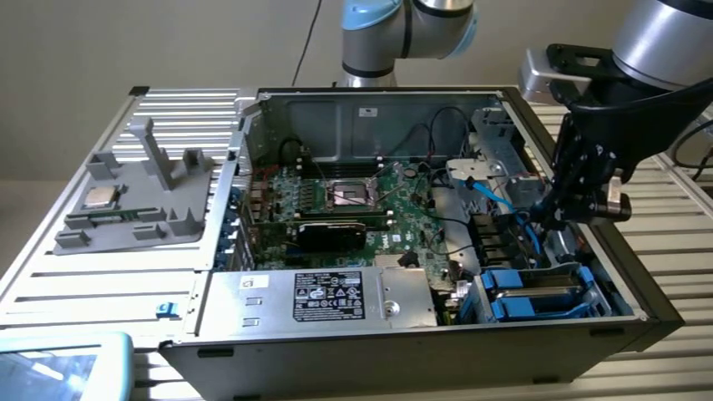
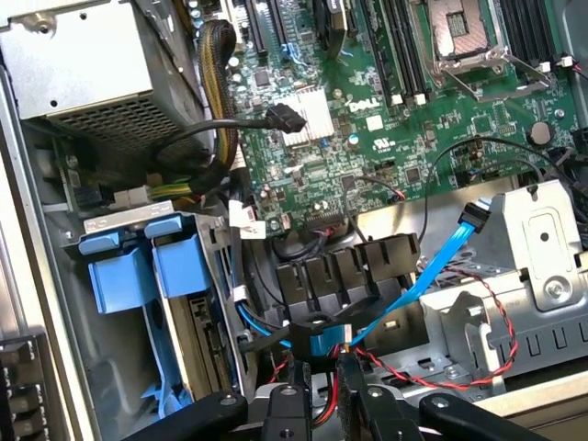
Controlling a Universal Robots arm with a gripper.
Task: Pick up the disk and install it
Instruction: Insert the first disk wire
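The disk (image 1: 533, 294), silver-grey in its bright blue frame, stands on edge in the drive bay at the near corner of the open computer case, on the exterior view's right. In the wrist view its blue frame and end tabs (image 2: 138, 262) lie well to one side of my gripper. My gripper (image 1: 553, 219) hangs low inside the case, behind the bay and apart from the disk. In the wrist view the gripper (image 2: 322, 377) sits right at a blue flat cable (image 2: 413, 280) and twisted red-black wires (image 2: 432, 377) that cross at its tip.
The green motherboard (image 1: 368, 205) fills the case floor. A grey metal box with a black label (image 1: 323, 296) sits at the front. A metal cage (image 2: 537, 243) stands beside the gripper. Outside the case, on the exterior view's left, a grey fixture (image 1: 145, 196) holds a processor chip (image 1: 103, 199).
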